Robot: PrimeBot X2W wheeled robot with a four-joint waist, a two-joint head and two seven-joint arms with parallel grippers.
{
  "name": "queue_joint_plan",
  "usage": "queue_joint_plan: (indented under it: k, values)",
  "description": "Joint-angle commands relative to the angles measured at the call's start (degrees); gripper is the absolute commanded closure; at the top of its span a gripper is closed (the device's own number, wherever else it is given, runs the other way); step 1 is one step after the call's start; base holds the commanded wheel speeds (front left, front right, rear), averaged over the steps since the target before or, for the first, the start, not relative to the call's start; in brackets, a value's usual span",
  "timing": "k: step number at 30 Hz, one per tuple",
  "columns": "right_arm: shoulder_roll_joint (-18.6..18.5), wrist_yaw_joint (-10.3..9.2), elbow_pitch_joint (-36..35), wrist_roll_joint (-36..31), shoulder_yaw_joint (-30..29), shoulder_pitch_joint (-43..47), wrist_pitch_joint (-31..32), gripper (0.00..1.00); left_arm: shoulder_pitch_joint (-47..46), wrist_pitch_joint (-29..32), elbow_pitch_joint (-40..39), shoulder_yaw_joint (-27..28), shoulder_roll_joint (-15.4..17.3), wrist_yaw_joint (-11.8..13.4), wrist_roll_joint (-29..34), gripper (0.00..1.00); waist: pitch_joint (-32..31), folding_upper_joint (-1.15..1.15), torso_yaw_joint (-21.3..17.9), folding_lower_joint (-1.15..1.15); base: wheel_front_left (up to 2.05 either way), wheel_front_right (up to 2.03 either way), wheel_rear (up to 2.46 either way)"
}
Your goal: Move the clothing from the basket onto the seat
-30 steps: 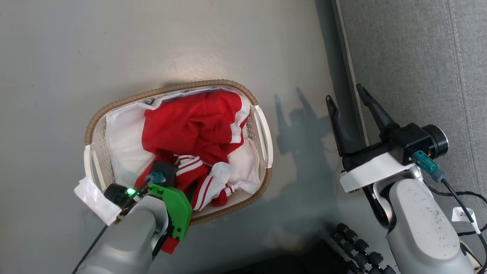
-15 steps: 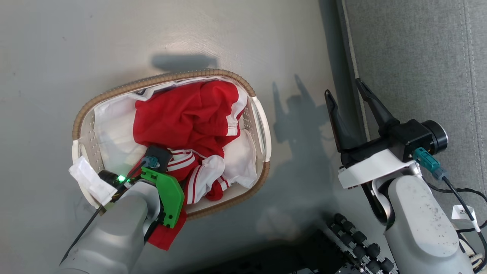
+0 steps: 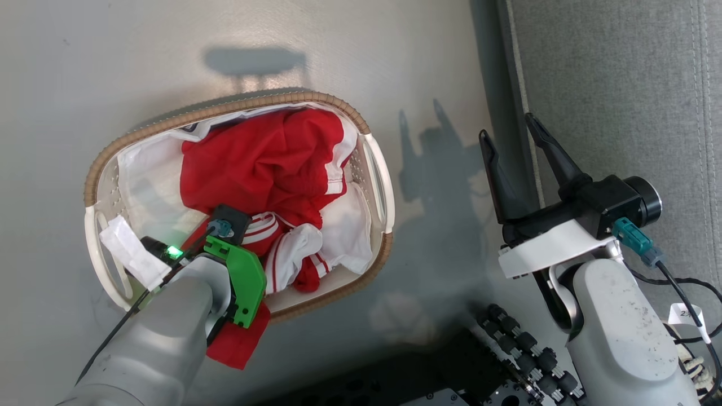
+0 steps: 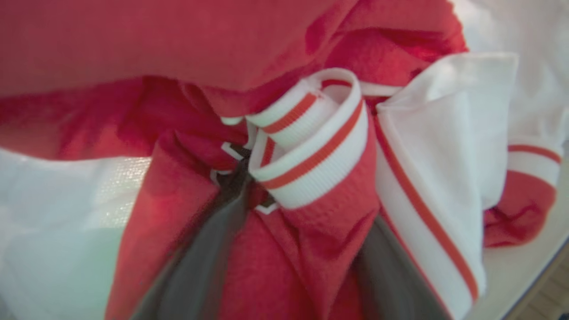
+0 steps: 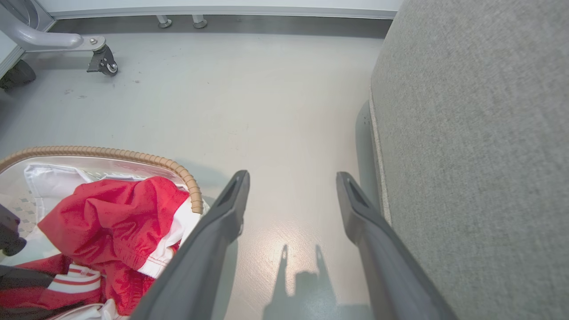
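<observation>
The red clothing (image 3: 265, 163) with white stripe trim lies heaped in the oval white basket (image 3: 225, 107) on the floor. One red flap hangs over the near rim under my left arm (image 3: 186, 304). My left gripper (image 4: 253, 173) is buried in the heap, and its dark fingers (image 4: 200, 266) converge on a gathered fold of red clothing (image 4: 284, 44) by the striped cuff. My right gripper (image 3: 510, 135) stands open above the floor beside the edge of the grey seat (image 3: 620, 84), holding nothing. In the right wrist view, this open gripper (image 5: 291, 178) sits between the basket (image 5: 133, 156) and the seat (image 5: 480, 133).
A plain white liner cloth (image 3: 146, 192) lines the basket under the garment. My dark base with rollers (image 3: 524, 349) sits at the bottom of the head view. A wheeled metal frame with a caster (image 5: 102, 60) stands far off across the grey floor (image 5: 249, 89).
The basket and my left arm have shifted left in the head view, and the basket looks larger. A shadow has spread on the floor beyond it. The right gripper has barely moved.
</observation>
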Motion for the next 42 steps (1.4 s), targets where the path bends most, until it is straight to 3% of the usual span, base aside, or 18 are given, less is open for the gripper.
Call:
queue_joint_plan:
  k: [1,13,24,28,42]
  values:
    - [0.0,-0.04,0.1,0.3,0.1,-0.5,-0.3,0.0,-0.8,-0.4,-0.2,-0.5,0.7,-0.2,-0.6,1.0,-0.3,0.0,-0.2,0.0,0.0,0.0,0.0]
    - [0.2,-0.04,1.4,2.5,1.6,-0.6,-0.3,0.0,4.6,-5.7,-2.4,-1.8,2.5,-0.2,-5.1,1.0,-8.9,0.0,-1.1,0.0,0.0,0.0,0.0]
    - [0.1,-0.04,4.3,2.6,1.7,1.7,-0.3,0.0,10.9,-9.5,-6.5,-1.6,1.9,-0.2,-8.3,1.0,-21.9,0.0,3.2,0.0,0.0,0.0,0.0]
    - [-0.5,-0.04,5.0,2.7,1.2,3.2,-0.3,0.0,12.6,-9.5,-10.2,2.6,1.7,-0.2,-6.5,1.0,-26.4,0.0,5.5,0.0,0.0,0.0,0.0]
    - [-2.2,-0.04,7.0,3.5,0.2,11.0,-0.3,0.0,25.1,-9.5,-26.1,25.1,1.1,0.4,9.7,1.0,-39.4,0.0,10.9,0.0,0.0,0.0,0.0]
